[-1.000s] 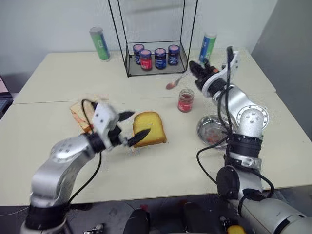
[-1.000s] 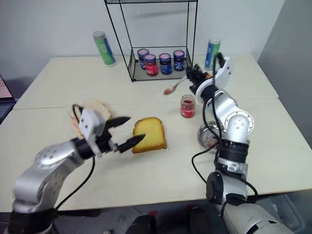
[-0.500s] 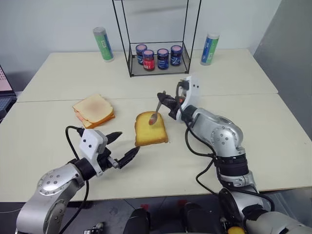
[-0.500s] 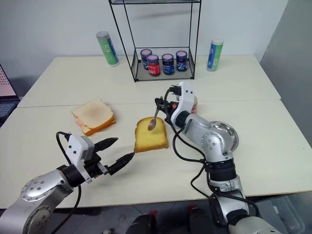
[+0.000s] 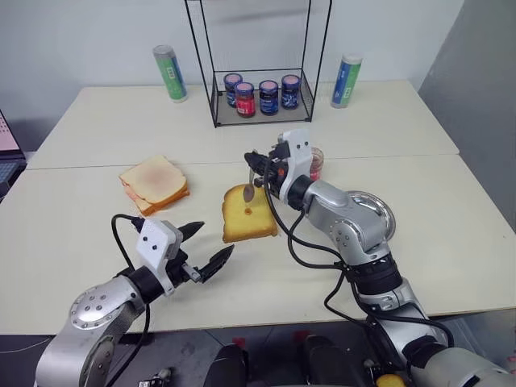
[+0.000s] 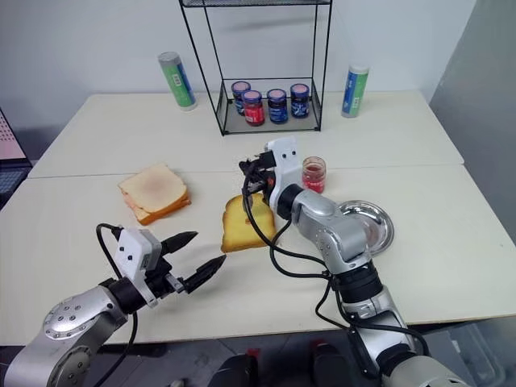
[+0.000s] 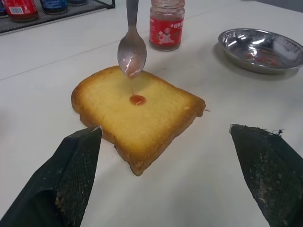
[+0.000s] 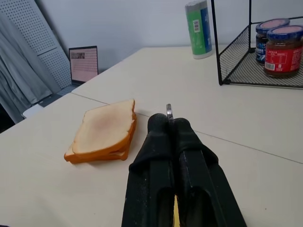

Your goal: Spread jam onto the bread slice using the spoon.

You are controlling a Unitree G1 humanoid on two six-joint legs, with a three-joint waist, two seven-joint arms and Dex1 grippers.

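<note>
- Left wrist view: I see the spoon [image 7: 131,47] hanging bowl-down just above the bread slice [image 7: 137,114], a red jam [image 7: 137,100] drop on it.
- My right gripper [image 5: 256,164] pinches the spoon handle.
- My left gripper [image 5: 205,246] gapes wide, empty, near the slice.

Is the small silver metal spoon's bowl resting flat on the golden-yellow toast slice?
No, the spoon hangs bowl-down just above the toast slice, over a small red jam drop.

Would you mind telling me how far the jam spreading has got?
Done: the right gripper has scooped jam with the spoon, and one red drop sits on the bread slice. In hand: the spoon hangs bowl-down just above the slice, jam on it. Left: spreading; most of the slice is bare. The left gripper waits open nearby.
</note>
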